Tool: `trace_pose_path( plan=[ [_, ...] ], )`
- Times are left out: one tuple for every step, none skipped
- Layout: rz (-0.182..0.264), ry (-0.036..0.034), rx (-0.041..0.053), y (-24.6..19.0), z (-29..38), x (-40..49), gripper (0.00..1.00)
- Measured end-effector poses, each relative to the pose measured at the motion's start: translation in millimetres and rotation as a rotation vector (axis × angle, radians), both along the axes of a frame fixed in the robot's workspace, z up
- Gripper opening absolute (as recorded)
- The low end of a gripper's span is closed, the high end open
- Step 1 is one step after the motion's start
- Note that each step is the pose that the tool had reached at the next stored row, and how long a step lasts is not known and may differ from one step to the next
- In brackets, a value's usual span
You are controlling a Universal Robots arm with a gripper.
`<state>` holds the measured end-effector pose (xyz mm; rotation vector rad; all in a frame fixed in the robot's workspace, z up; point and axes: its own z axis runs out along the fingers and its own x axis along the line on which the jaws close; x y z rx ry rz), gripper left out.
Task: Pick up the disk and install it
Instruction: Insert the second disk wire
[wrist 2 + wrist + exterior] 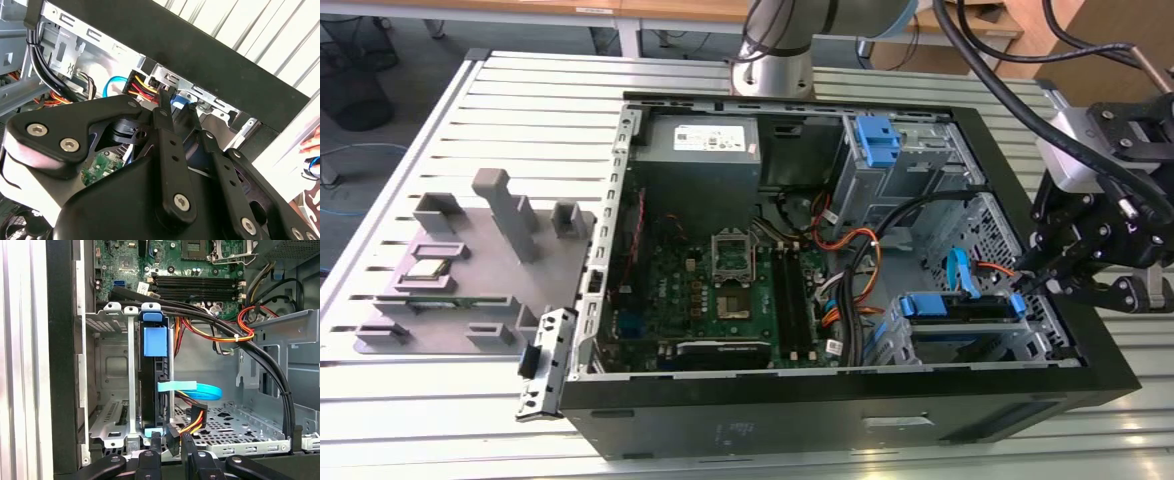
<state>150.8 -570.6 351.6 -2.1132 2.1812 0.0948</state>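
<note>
The disk point(958, 308) stands on edge in the drive cage at the front corner of the open computer case, on the exterior view's right. In the first wrist view the disk point(150, 385) shows as a dark slab with a blue rail on its edge, between the cage's metal walls. My gripper point(1037, 285) hangs over the case's side wall, right at the cage's open end. Its fingers point(156, 442) are close together, partly open, just in front of the disk's near end. A black power connector point(175, 432) with red and yellow wires lies beside them. In the second wrist view the fingertips point(164, 100) touch that same connector area.
The black case point(854, 420) lies open on a slatted metal table point(400, 400). Inside are a motherboard point(720, 290), a grey power-supply box point(700, 140), a light-blue bracket point(874, 135) and thick black cables point(881, 250). A grey fixture point(467, 260) stands at the exterior view's left.
</note>
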Motion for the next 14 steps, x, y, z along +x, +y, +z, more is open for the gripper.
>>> trace_pose_path(
  plan=[
    [0.0, 0.0, 0.0, 0.1, -0.4, 0.0, 0.3],
    [0.0, 0.0, -0.0012, 0.5, -0.9, 0.0, 0.3],
    [0.0, -0.0001, -0.0023, 1.0, -1.5, 0.0, 0.3],
    [0.0, 0.0, -0.0024, 1.5, -2.2, 0.0, 0.3],
    [0.0, 0.0, -0.0027, 2.3, -2.5, 0.0, 0.3],
    [0.0, 0.0, -0.0029, 3.2, -2.6, 0.0, 0.3],
    [0.0, 0.0, -0.003, 4.0, -2.8, 0.0, 0.3],
    [0.0, 0.0, -0.0029, 4.6, -2.9, 0.0, 0.3],
    [0.0, 0.0, -0.0029, 5.1, -2.9, 0.1, 0.3],
    [0.0, 0.0001, -0.0031, 5.3, -3.0, 0.4, 0.3],
    [0.0, 0.0001, -0.0035, 5.4, -3.0, 0.9, 0.3],
    [0.0, 0.0003, -0.0038, 5.4, -3.1, 1.4, 0.3],
    [0.0, 0.0007, -0.0049, 5.4, -3.2, 2.1, 0.3],
    [0.0, 0.001, -0.0061, 5.5, -3.4, 2.5, 0.3]
  ],
)
